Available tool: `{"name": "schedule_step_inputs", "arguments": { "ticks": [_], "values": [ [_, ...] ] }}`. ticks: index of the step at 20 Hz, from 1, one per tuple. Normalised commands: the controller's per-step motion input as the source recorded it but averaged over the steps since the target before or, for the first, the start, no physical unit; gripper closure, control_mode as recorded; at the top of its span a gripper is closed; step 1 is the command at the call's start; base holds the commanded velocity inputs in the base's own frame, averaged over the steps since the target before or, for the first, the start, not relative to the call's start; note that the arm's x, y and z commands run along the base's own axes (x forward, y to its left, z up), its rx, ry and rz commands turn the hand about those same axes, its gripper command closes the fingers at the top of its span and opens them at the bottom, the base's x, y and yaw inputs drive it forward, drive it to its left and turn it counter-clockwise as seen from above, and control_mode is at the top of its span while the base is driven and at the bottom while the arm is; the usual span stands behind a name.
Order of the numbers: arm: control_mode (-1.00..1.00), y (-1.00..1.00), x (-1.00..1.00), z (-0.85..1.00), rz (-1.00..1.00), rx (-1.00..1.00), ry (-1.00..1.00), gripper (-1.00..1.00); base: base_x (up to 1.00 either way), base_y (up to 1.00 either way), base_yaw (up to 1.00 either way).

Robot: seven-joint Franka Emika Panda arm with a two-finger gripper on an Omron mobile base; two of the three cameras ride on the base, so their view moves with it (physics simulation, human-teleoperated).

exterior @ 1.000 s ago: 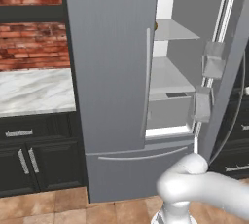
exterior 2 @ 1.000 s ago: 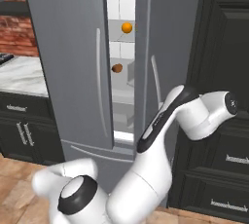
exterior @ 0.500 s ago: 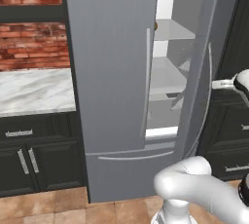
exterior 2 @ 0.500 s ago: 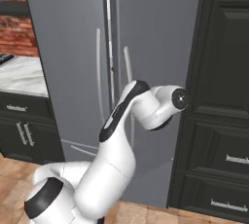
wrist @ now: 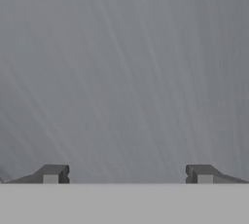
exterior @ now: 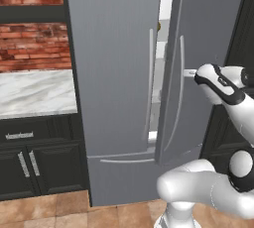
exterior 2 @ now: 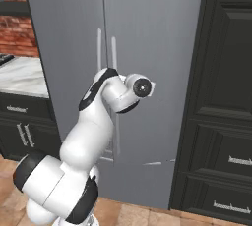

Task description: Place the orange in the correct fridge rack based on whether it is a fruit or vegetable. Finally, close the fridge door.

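Fingers (wrist: 51, 174) were spread wide, holding nothing, pressed near the grey fridge door (exterior: 208, 48). Door stood nearly shut, narrow gap left at its handle-side edge. Marble worktop (exterior: 34, 90) sat left.

Marble counter (exterior: 34, 93) at left of frame, over dark cabinets (exterior: 30, 170). Brown tile floor (exterior: 49, 212) along bottom.

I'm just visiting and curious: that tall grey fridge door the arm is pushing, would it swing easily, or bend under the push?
The fridge door looks like a tall rigid slab, so it probably won't flex. It stands slightly ajar, so it likely swings on hinges rather than slides. The open gripper faces its smooth brushed surface, which might be slippery.
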Motion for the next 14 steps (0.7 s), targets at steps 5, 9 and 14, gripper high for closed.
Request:
{"name": "schedule_step_inputs", "arguments": {
  "ticks": [5, 9, 14],
  "values": [
    [-1.00, 0.31, 0.79, 0.53, -0.15, 0.09, 0.00, -1.00, 0.00, 0.00, 0.00],
    [-1.00, 0.20, 0.68, 0.54, -0.20, 0.07, -0.04, -1.00, 0.00, 0.00, 0.00],
    [-1.00, 0.11, 0.62, 0.46, -0.25, 0.14, -0.05, -1.00, 0.00, 0.00, 0.00]
  ]
}}
